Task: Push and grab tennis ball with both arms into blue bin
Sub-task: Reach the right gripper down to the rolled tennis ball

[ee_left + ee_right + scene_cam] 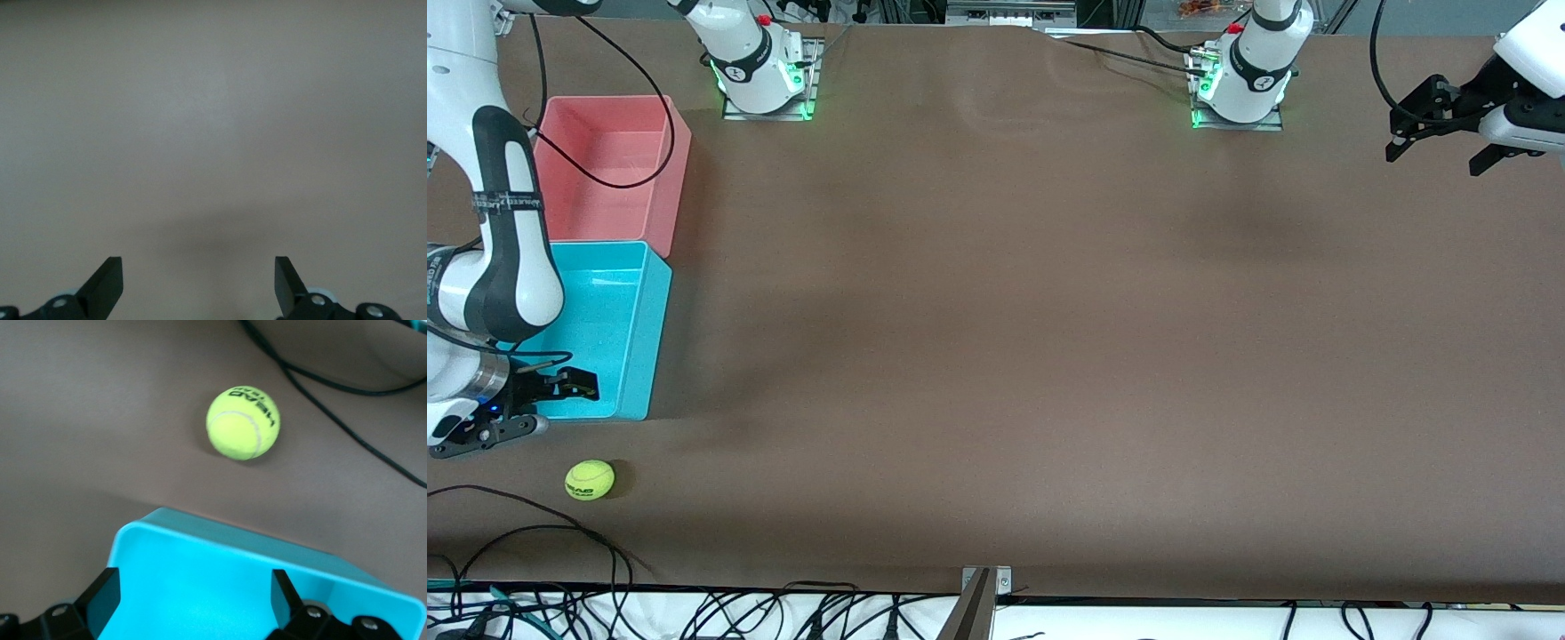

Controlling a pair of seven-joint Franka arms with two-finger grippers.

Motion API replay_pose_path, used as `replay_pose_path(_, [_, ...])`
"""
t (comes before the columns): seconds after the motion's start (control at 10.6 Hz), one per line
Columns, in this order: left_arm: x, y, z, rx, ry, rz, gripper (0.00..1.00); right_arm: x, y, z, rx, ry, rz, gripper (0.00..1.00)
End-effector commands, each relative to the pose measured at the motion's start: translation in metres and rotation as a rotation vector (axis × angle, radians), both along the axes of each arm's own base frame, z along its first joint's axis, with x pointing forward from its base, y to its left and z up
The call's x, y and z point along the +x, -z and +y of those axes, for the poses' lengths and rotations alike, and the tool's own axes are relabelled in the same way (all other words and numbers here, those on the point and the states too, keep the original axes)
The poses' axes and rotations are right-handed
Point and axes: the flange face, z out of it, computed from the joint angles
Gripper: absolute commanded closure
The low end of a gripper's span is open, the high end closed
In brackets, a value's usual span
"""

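- My right gripper (516, 404) hangs open and empty over the blue bin's (636, 356) front corner, ready to drop beside the ball (590, 480).
- The ball lies outside the bin, toward the table's (1005, 356) front edge.
- My left gripper (1440, 133) waits open over the table's other end.

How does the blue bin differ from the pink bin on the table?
The blue bin is cyan, while the pink bin is salmon pink. The blue bin lies nearer to the front camera and to the tennis ball; the pink bin lies nearer to the robot bases. Both are open-top rectangular tubs of similar size, side by side and holding nothing.
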Motion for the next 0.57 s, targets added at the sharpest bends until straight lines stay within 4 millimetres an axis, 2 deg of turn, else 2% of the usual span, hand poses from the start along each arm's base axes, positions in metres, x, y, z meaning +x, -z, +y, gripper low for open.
replay_pose_path(0.0, [0.005, -0.004, -0.021, 0.021, -0.069, 0.033, 0.0, 0.011, 0.004, -0.011, -0.011, 0.001, -0.066, 0.0])
replay_pose_path(0.19, [0.019, -0.011, -0.024, 0.022, -0.139, 0.06, 0.0, 0.016, 0.007, -0.013, 0.025, 0.039, -0.118, 0.0])
replay_pose_path(0.38, [0.026, -0.006, -0.025, 0.023, -0.138, 0.071, 0.0, 0.02, 0.002, -0.013, 0.053, 0.063, -0.169, 0.0])
replay_pose_path(0.47, [0.031, 0.002, -0.028, 0.026, -0.135, 0.085, 0.0, 0.022, 0.008, -0.012, 0.056, 0.064, -0.184, 0.0])
